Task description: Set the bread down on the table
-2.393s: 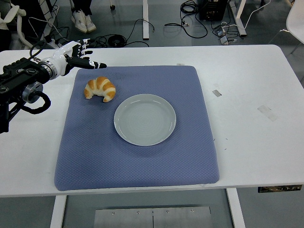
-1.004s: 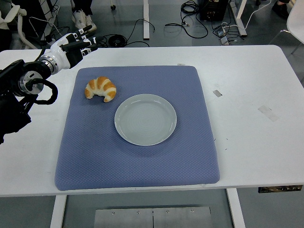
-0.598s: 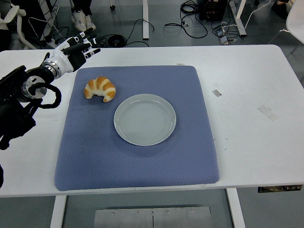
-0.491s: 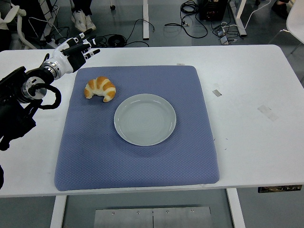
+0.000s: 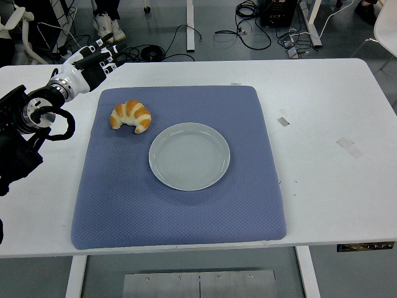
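We see the croissant [image 5: 131,116] lying on the blue mat [image 5: 180,205], near the mat's far-left corner, at about ten o'clock from the empty grey plate [image 5: 189,156] and just apart from its rim. Our left hand [image 5: 87,66] hangs over the white table [image 5: 322,124] beyond the mat's corner, at roughly eleven o'clock from the croissant and well clear of it. Its fingers [image 5: 107,51] are stretched out and loosely spread, gripping nothing, pointing toward the table's far edge. The croissant rests untouched, its curved ends facing the near side.
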